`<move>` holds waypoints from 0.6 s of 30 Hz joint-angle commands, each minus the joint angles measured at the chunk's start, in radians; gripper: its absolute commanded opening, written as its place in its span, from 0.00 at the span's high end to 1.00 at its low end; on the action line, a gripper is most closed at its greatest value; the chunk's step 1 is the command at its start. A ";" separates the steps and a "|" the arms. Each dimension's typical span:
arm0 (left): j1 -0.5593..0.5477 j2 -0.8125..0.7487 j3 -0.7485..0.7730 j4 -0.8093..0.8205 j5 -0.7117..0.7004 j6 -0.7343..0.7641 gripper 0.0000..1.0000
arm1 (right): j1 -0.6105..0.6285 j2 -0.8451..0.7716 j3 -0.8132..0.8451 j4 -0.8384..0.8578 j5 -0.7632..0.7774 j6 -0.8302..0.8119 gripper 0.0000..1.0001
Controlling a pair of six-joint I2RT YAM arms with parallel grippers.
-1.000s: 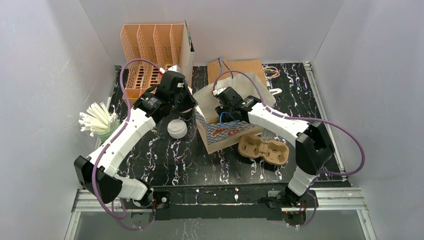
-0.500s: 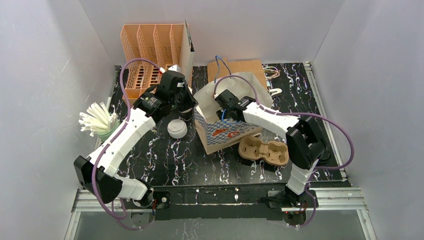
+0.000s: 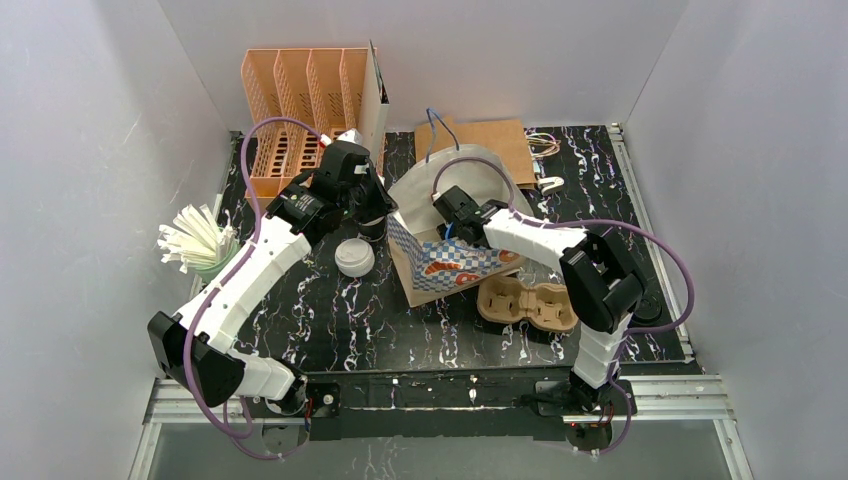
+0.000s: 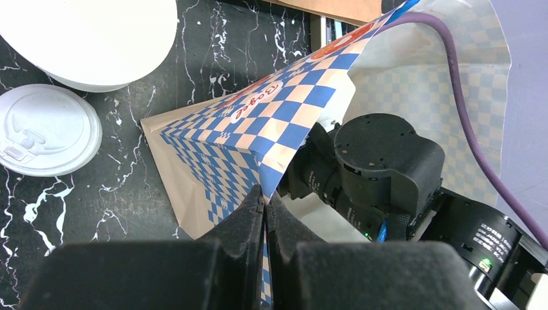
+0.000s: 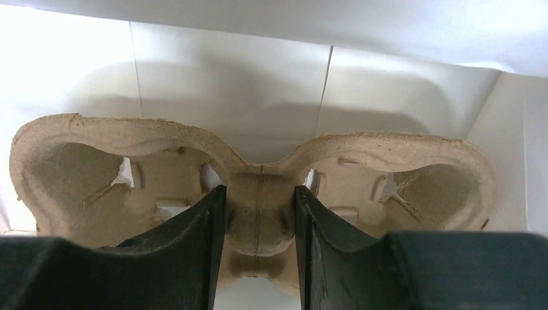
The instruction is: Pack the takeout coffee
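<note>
**Takeout coffee cup [image 3: 354,257] out on table; pulp tray [image 5: 97,161] held inside bag**

Cup seen from above: round white plastic lid w/ embossed ridges & a raised rim. It stands upright on the black, white-veined table [image 3: 330,330], just beside the L side of the paper bag [image 3: 450,268], not touching it. In the L wrist view a bigger, plain white round shape [image 4: 90,39] sits just beyond the lid; can't tell what it is.

Bag: stiff paper, blue-and-white checks w/ orange print outside, plain white inside, mouth gaping upward. L gripper [image 4: 265,201] is pinched tight on the bag's checked rim at its L edge, black fingers pressed flat together w/ the paper between.

R gripper [image 5: 260,194] is down inside the bag, w/ creased white walls all round. Its two dark fingers clamp the narrow middle bridge of the pulp tray, one on each side. The tray is rough tan moulded fibre w/ two rounded cup wells & slotted flaps.

A second tray [image 3: 527,303], same fibre & figure-eight outline, lies on the table at the bag's near R corner; touching or just beside, can't tell.

Elsewhere: orange perforated rack [image 3: 300,110] rear L, green cup of white straws [image 3: 200,250] far L, flat brown card [image 3: 485,135] behind the bag
</note>
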 commanded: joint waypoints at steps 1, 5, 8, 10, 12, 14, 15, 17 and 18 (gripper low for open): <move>0.009 -0.005 0.012 0.014 0.020 0.004 1.00 | -0.002 0.009 -0.048 0.099 0.031 0.012 0.74; 0.010 -0.006 0.007 0.017 0.022 0.003 1.00 | -0.001 -0.024 -0.054 0.107 0.025 0.007 0.66; 0.011 -0.009 0.008 0.016 0.017 0.005 1.00 | -0.002 -0.066 -0.035 0.086 0.013 0.005 0.57; 0.012 -0.011 0.010 0.014 0.015 0.007 1.00 | -0.001 -0.100 -0.011 0.061 0.004 0.002 0.51; 0.012 -0.011 0.008 0.013 0.014 0.007 1.00 | -0.002 -0.129 0.021 0.031 -0.013 -0.001 0.37; 0.012 -0.009 0.007 0.013 0.013 0.008 1.00 | -0.002 -0.155 0.058 -0.001 -0.027 -0.003 0.24; 0.012 -0.009 0.006 0.014 0.012 0.006 1.00 | -0.002 -0.163 0.075 -0.014 -0.033 -0.003 0.18; 0.012 -0.009 0.005 0.013 0.012 0.008 1.00 | -0.002 -0.170 0.108 -0.038 -0.042 -0.005 0.03; 0.012 -0.009 0.005 0.012 0.012 0.009 1.00 | -0.001 -0.171 0.123 -0.050 -0.044 -0.004 0.02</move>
